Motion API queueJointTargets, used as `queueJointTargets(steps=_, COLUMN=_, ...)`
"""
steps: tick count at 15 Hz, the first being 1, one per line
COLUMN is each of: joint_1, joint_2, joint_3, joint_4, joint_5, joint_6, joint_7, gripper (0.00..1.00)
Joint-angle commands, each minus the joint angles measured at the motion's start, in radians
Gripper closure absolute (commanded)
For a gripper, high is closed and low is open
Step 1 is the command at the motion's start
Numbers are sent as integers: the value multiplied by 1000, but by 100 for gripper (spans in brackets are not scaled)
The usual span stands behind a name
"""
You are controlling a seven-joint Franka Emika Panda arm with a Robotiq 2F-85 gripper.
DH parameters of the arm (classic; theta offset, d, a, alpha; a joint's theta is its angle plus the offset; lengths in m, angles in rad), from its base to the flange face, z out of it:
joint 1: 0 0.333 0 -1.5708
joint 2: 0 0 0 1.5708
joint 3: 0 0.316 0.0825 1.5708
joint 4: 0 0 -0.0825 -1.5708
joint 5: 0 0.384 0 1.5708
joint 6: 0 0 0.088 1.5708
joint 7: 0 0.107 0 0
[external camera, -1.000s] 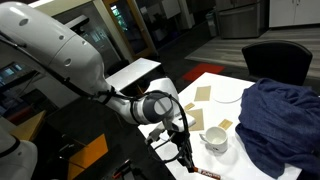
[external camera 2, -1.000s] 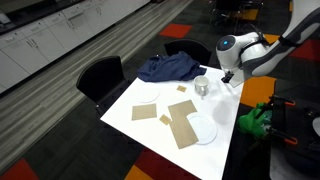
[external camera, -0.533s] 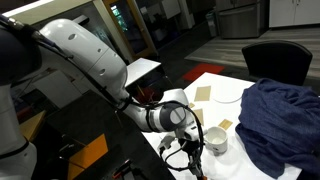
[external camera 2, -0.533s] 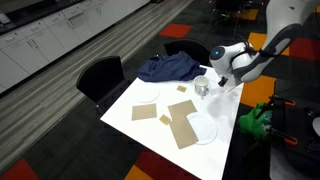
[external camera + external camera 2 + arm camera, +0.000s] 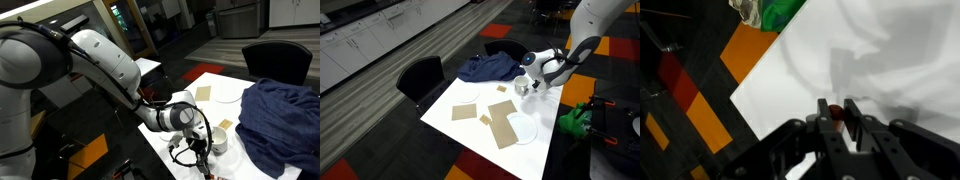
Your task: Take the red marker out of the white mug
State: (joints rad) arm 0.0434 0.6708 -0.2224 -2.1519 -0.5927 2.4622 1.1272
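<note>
From where I stand, the tool (image 5: 838,108) is clamped on the red marker (image 5: 838,115), holding it low over the white desk (image 5: 900,60) near its edge, beside the white mug (image 5: 217,141) and not in it. The taking-out looks done to me; at most, setting it down is left. I can read no brand or writing anywhere.
</note>
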Motion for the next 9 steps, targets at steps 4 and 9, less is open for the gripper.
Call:
queueJointTargets(steps=4, joint_1=60, joint_2=26, joint_3=-38, joint_4=42, joint_5=45, joint_6=-23, joint_7=-23, gripper=24)
queueJointTargets(steps=9, joint_1=111, joint_2=-82, joint_3=-74, joint_4=-37, joint_5=15, joint_6=-16, joint_7=-2, gripper=0)
